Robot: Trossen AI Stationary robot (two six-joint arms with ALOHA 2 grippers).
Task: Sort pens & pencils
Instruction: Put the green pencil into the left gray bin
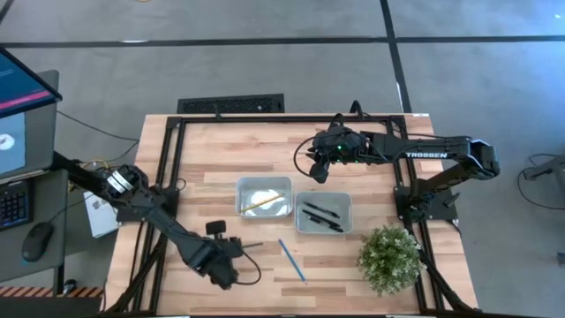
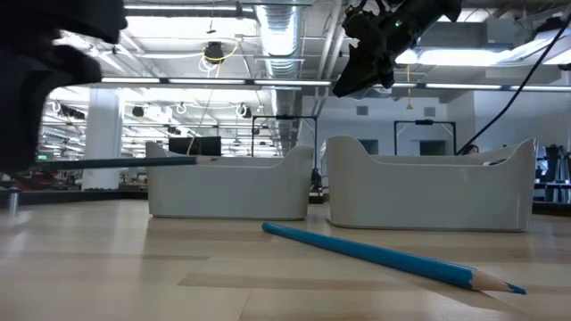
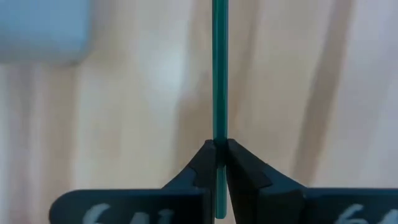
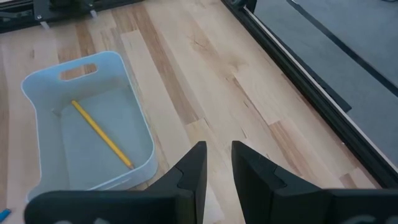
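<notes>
My left gripper (image 1: 237, 249) is near the table's front left and is shut on the dark grey-green pencil (image 3: 219, 74), which also shows in the low view (image 2: 116, 162). The blue pencil (image 1: 292, 259) lies flat on the table near the front, and also shows in the low view (image 2: 384, 257). The yellow pencil (image 4: 102, 135) lies in the left white bin (image 1: 264, 198). Black pens (image 1: 320, 215) lie in the right white bin (image 1: 323, 213). My right gripper (image 4: 217, 163) hovers slightly open and empty beyond the bins (image 1: 318, 168). My left gripper pinches the grey-green pencil's shaft (image 3: 219, 140) between its two fingertips (image 3: 204, 160). Most of the pencil sticks out ahead along the fingers, and a short stretch (image 3: 219, 199) runs back between them. The pencil is level, clear of the table, pointing toward the table's right (image 1: 254, 245).
A potted green plant (image 1: 388, 256) stands at the near right. The black frame rails (image 1: 168, 168) run along the table's left and right sides. Bare wood lies between the bins and the front edge, around the blue pencil.
</notes>
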